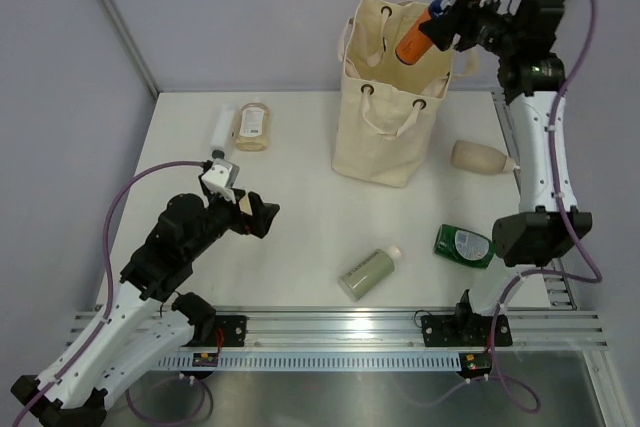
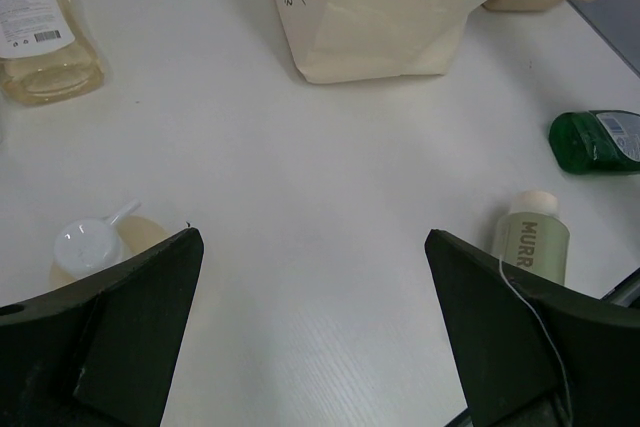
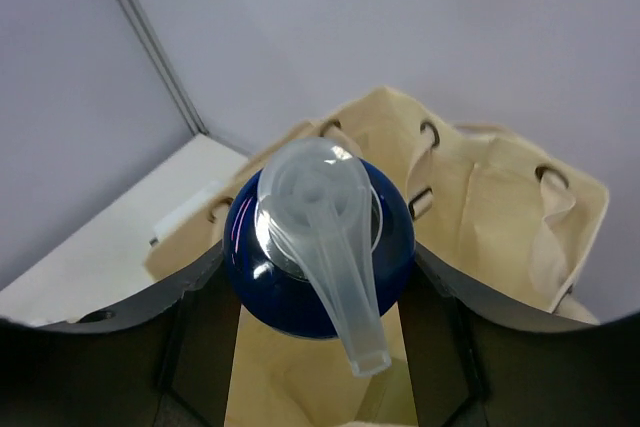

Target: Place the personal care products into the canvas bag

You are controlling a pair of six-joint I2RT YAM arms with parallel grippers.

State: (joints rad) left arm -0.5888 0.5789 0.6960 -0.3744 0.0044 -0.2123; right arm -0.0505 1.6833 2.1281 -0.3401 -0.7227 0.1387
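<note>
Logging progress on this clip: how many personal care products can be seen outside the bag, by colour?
Sage green bottle: 1
Dark green bottle: 1
Peach bottle: 1
Amber bottle: 1
White tube: 1
Pale yellow pump bottle: 1
Orange bottle, held by the right gripper over the canvas bag: 1
Total: 7

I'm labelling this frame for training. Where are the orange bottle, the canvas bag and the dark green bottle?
orange bottle (image 1: pixel 412 47), top external view, on its orange body.
canvas bag (image 1: pixel 385 142), top external view, on its front wall.
dark green bottle (image 1: pixel 465 244), top external view, on its label.
</note>
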